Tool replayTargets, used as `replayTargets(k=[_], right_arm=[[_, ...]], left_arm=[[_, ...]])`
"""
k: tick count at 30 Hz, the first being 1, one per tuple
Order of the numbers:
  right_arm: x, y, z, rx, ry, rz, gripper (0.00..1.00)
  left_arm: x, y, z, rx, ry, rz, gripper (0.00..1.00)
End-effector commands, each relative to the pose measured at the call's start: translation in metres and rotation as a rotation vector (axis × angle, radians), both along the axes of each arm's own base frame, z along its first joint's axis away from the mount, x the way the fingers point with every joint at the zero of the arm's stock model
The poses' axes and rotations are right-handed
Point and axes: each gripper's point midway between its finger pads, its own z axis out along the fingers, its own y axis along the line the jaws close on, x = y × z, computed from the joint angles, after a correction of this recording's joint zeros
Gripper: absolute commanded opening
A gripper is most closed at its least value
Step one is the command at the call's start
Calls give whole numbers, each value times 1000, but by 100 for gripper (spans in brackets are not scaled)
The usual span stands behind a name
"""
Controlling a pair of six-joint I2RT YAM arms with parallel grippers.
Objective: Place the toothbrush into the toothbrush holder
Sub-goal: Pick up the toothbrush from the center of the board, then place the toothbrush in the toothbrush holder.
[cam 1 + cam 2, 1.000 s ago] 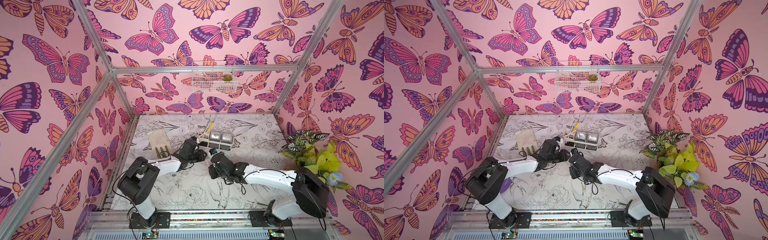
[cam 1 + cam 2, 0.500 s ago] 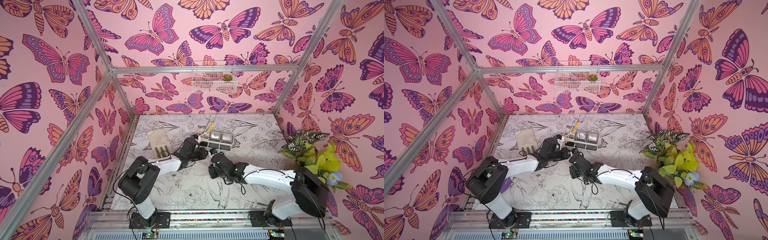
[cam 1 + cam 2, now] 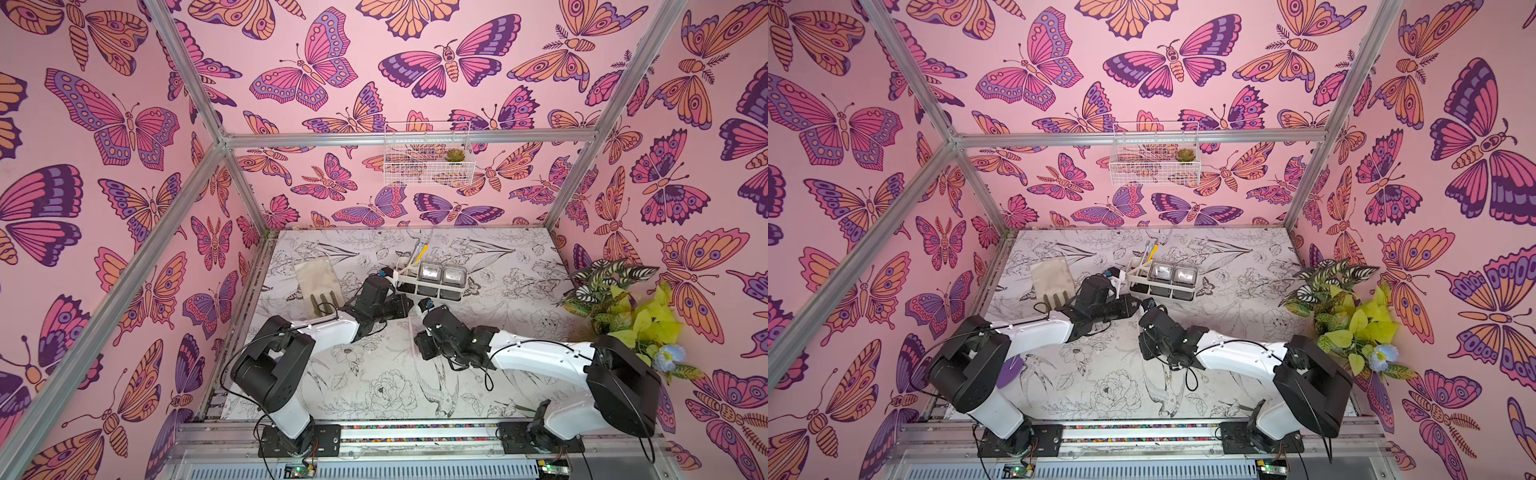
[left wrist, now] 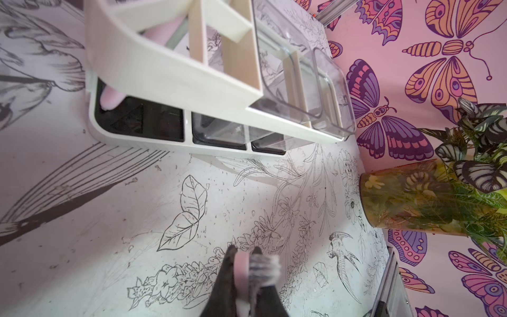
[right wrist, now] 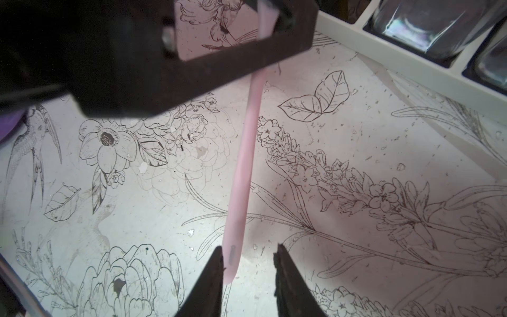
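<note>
The left gripper (image 4: 244, 251) had closed on the head of the pink toothbrush (image 5: 244, 164). The right gripper (image 5: 249, 248) had opened, its jaws apart around the handle end.

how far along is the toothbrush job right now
Done: the pink toothbrush is picked up, clamped at its bristle end by the left gripper. In hand: what looks like a handover, with the right gripper open around the handle's tail. Left: carry it to the toothbrush holder and stand it in a slot; it is not in there yet.
</note>
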Motion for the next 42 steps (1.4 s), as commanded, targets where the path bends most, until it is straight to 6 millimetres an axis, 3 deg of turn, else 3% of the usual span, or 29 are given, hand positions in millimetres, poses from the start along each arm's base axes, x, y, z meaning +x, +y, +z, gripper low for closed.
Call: replayTargets(k=[1, 9, 18, 29, 42], right_arm=[[-6, -3, 5, 17, -7, 12, 38], [-12, -13, 12, 44, -24, -3, 41], [-15, -40, 19, 17, -68, -57, 48], [-14, -73, 18, -79, -112, -123, 58], [-9, -124, 16, -115, -147, -238, 65]], left_arm=[[0, 8, 13, 29, -61, -2, 0], [-1, 12, 28, 30, -86, 7, 0], [-5, 16, 38, 29, -116, 18, 0], [-8, 16, 73, 76, -243, -19, 0], [4, 22, 136, 141, -439, -13, 0]])
